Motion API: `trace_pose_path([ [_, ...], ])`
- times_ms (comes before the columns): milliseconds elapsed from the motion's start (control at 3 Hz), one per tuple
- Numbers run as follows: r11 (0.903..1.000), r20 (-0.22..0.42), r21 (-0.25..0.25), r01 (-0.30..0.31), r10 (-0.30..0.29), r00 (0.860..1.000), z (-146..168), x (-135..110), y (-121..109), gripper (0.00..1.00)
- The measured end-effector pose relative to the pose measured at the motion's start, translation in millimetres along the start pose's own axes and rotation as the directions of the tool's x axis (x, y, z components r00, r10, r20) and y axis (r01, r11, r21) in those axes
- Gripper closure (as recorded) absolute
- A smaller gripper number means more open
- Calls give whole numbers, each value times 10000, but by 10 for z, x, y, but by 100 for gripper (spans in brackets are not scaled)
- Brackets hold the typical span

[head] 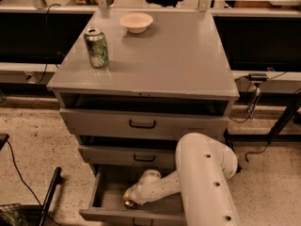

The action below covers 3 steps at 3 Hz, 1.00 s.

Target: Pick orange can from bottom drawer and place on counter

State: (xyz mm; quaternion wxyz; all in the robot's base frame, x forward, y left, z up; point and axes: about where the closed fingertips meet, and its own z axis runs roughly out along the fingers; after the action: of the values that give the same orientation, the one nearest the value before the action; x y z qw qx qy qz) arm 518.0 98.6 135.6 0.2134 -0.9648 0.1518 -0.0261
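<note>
The bottom drawer [102, 191] of the grey metal cabinet is pulled well out, further than the two above it, and its grey floor shows bare along the left side. The robot's white arm [203, 173] bends down from the right and reaches into this drawer, with the gripper [131, 201] low inside it, near the front and a little left of the middle. A small brownish-gold rounded shape sits right at the gripper's tip, and this looks to be the orange can [127, 204], lying on the drawer floor or just off it; only a small part of it shows. Whether the gripper is spread, closed, or pinching the can cannot be told, since the wrist covers it. Nothing else can be made out in the drawer, and the arm hides its right half. The middle drawer [127, 156] and the top drawer [113, 122] each stand slightly out, with a dark gap above each front, and their contents cannot be seen. On the counter [183, 60] a green and white can [96, 47] stands upright near the left edge, and a pale, shallow bowl [136, 22] sits toward the back; its inside appears plain.
</note>
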Motion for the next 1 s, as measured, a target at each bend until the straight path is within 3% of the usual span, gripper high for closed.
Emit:
trace_pose_path([
  [333,9995,12,263,156,-156,9999,-48,-31,-108,83],
  [667,9924,-183,1158,426,-407,9990,-279,-30,-287,100],
  [1000,9687,-584,2398,643,-517,9970,-642,-14,-429,100],
])
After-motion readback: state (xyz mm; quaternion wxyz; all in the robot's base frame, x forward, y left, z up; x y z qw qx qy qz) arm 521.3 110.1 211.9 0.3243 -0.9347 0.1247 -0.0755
